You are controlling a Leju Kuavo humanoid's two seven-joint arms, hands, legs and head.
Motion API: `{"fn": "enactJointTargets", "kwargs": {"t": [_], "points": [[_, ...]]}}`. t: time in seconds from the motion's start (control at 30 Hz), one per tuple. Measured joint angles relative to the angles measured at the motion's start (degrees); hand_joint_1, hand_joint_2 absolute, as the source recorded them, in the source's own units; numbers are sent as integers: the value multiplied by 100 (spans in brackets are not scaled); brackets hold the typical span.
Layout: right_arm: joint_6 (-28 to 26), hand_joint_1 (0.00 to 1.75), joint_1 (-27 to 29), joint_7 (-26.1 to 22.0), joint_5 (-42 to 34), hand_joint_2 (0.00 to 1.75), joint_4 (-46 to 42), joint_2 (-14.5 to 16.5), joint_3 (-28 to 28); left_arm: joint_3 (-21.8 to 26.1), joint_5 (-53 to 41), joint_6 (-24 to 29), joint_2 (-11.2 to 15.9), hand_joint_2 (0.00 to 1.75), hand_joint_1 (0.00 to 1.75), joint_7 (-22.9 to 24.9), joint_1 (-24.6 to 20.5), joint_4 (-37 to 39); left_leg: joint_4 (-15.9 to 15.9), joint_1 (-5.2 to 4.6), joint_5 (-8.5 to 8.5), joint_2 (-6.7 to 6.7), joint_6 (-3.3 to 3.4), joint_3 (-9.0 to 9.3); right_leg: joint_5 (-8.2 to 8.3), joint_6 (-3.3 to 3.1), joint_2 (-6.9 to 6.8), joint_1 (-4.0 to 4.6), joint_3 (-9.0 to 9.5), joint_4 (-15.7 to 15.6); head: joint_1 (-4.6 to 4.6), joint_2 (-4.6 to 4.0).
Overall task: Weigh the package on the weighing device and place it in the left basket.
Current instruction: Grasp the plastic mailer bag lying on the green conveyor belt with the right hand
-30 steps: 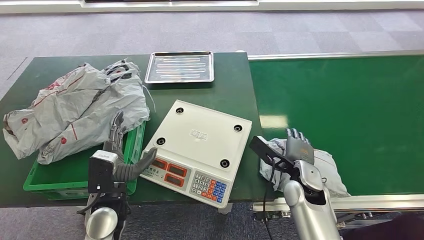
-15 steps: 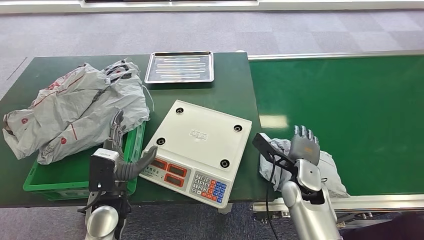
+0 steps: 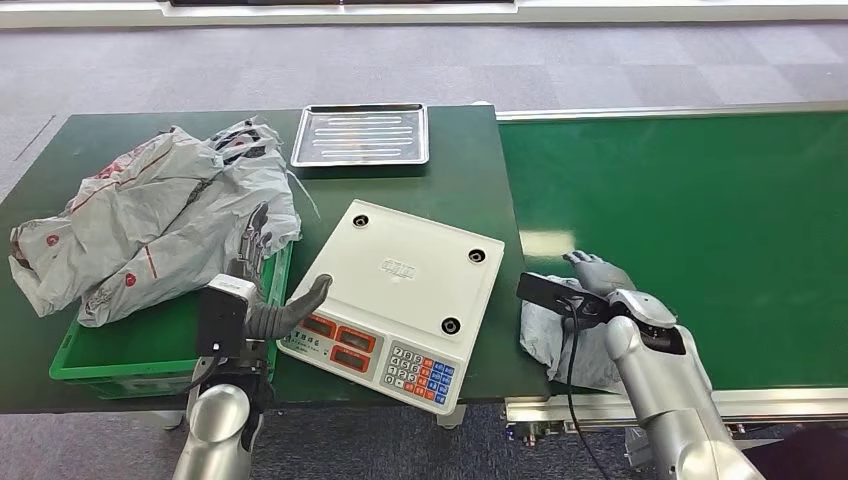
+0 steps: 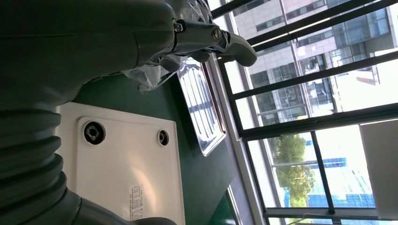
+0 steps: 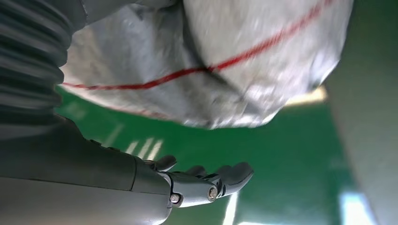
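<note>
My right hand [image 3: 597,272] lies against the grey package [image 3: 548,330] with its fingers [image 5: 225,176] stretched out and a little apart, closed on nothing; the package bulges just beside the palm, red stripe showing. I cannot tell whether the fingertips touch the plastic. The package sits at the near end of the green belt [image 3: 700,190], beside the table [image 3: 470,180], just right of the scale [image 3: 400,300]. My left hand [image 3: 262,300] hangs released, thumb out toward the scale's near left corner, fingers up near the bags [image 3: 150,225] heaped over the left basket [image 3: 150,345]. The scale lies at an angle, its white top bare, keypad toward me. A steel tray [image 3: 360,134] rests at the table's far edge, well apart. The belt runs open beyond and to the right of the package
</note>
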Motion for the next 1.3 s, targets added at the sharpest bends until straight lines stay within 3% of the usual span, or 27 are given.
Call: {"fn": "enactJointTargets", "kwargs": {"t": [0.13,0.33,0.67,0.7,0.8,0.83,1.03,1.3], "points": [[268,0,-421,-919,-144,175,951,-315,336,-4,110,-39,22,175,0,-76,-174,221,2,0,0,-9,1,-1,0,1,-4,1,1,0,0,0],[467,0,-731,-1148,-218,175,1654,-552,753,-4,213,-42,88,175,0,-87,-275,397,1,1,-3,-11,0,-2,-5,2,-2,2,0,0,0,-1],[597,0,-890,-1518,-390,175,1995,-660,1292,-4,320,-42,220,175,0,-117,-281,434,2,1,-3,-11,1,-1,-7,4,-4,1,2,0,0,-1],[597,16,-892,-1522,-391,175,2005,-662,1309,-4,320,-42,228,175,0,-117,-282,434,2,1,-3,-11,1,-1,-7,4,-4,1,2,0,0,-1],[599,147,-896,-1572,-413,175,2021,-669,1360,-4,322,-42,249,175,0,-117,-282,436,2,1,-3,-11,1,0,-7,4,-4,1,3,0,0,-1],[603,175,-896,-1641,-448,175,2022,-672,1378,-4,327,-42,254,175,0,-117,-281,436,2,1,-3,-11,1,0,-7,4,-4,1,3,0,0,-1],[390,175,-950,-2306,-898,175,2051,-663,1665,-4,439,9,315,175,0,-181,-281,433,2,1,-5,0,-3,1,-5,2,9,4,3,0,0,-1],[-815,175,-1149,-1916,-1223,175,2116,-456,2173,-4,548,197,442,175,0,-304,-42,275,-4,3,-5,11,-11,2,-2,-4,21,19,-5,1,0,-1]]}}
